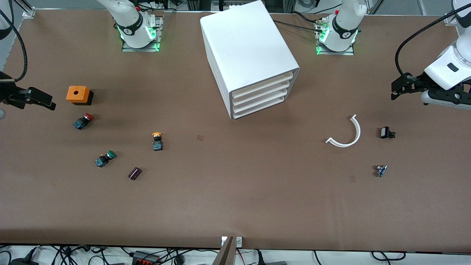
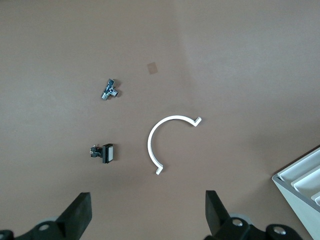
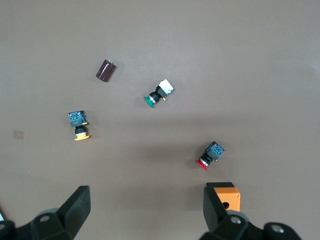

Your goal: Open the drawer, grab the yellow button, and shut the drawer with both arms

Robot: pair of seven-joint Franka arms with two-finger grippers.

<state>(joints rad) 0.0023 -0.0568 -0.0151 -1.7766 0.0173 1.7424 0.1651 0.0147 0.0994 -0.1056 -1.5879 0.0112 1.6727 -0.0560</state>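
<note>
Drawers of the big white box-shaped cabinet [image 1: 250,59] all sit shut in the front view, the uppermost white tray drawer [image 1: 262,85] included; the left wrist view catches only a cabinet corner at its lower right edge. The small orange-yellow-capped button [image 1: 157,141] lies on the brown surface [image 1: 235,191], left of centre in the front view, well apart from both. The right gripper [image 1: 40,100], at that view's left edge, has its jaws apart. The left gripper [image 1: 399,88], at its right edge, likewise stands open.
</note>
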